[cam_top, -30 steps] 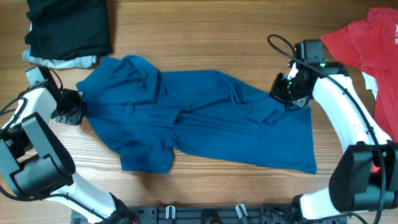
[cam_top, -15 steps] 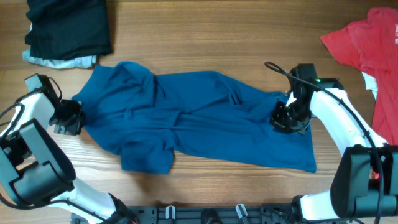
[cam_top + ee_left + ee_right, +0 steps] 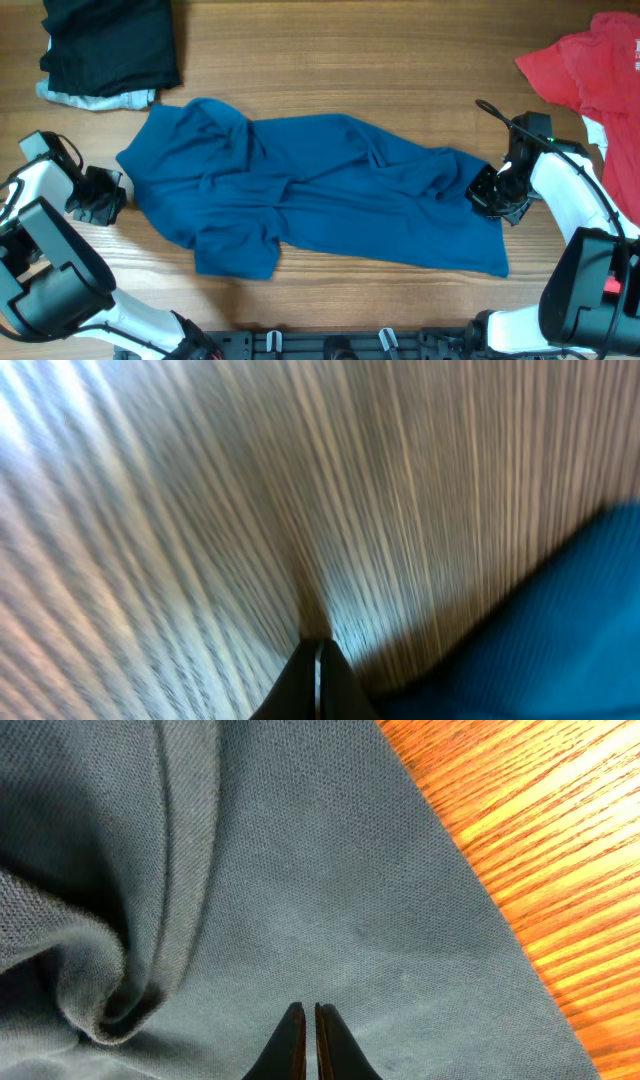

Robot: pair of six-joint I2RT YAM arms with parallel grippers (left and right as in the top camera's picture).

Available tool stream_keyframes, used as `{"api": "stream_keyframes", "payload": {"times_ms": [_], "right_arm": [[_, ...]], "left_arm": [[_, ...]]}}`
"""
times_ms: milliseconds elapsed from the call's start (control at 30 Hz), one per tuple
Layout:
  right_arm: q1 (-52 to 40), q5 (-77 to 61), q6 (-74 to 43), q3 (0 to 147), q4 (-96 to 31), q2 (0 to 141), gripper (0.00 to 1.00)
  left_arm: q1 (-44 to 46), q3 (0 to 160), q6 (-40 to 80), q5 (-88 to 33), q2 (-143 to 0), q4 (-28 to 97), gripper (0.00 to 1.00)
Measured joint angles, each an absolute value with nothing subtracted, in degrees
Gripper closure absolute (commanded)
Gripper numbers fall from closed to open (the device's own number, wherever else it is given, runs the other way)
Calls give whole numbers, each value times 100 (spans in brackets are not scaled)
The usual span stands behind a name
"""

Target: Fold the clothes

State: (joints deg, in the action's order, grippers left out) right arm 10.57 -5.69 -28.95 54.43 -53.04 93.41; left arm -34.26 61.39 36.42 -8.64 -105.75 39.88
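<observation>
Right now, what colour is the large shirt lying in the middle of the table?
The shirt is plain deep blue; the overhead view shows it best.

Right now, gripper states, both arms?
Left gripper: closed, empty, over the table.
Right gripper: closed, empty, over the blue shirt.

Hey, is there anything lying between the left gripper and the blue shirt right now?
Nothing visible. The left gripper, shut, is over bare table just off the blue shirt's left edge, with only wood between them. The black garment and the red shirt lie well away.
</observation>
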Motion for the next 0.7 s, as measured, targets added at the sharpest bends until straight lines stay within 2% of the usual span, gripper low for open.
{"api": "stream_keyframes", "payload": {"times_ms": [33,100,133,167,200,233,300,367,500,567,700], "right_arm": [[1057,-519,-2912,5443,-5304,9341,94],[1057,-434,-2934,5443,-5304,9343,95],[1057,-408,-2934,5443,-5304,9358,95],[1057,-397,-2936,5443,-5290,9395,95],[1057,-395,-2936,5443,-5273,9470,96],[1057,-395,-2936,5443,-5253,9572,96],[1057,-399,-2936,5443,-5199,9835,96],[1057,-447,-2936,5443,-5122,10014,96],[1068,-572,-2840,5452,-5103,10073,96],[1068,-600,-2814,5452,-5089,10073,96],[1068,-668,-2779,5450,-4991,10073,96]], "left_arm": [[-3424,6093,3529,-917,-10508,4023,96],[-3420,6001,3315,-976,-10173,4139,74],[-3406,5983,3269,-991,-9671,4167,44],[-3385,5983,3199,-993,-9367,4189,24],[-3334,5983,3135,-993,-9028,4224,20],[-3214,5986,3035,-1020,-8661,4230,20],[-2873,5992,2834,-1066,-8374,4252,28],[-2534,5992,2648,-1074,-8423,4278,41],[-1865,5994,2383,-1107,-8858,4005,89],[-1804,5994,2375,-1109,-9113,3903,96],[-1796,5994,2316,-1105,-9773,3653,96]]}}
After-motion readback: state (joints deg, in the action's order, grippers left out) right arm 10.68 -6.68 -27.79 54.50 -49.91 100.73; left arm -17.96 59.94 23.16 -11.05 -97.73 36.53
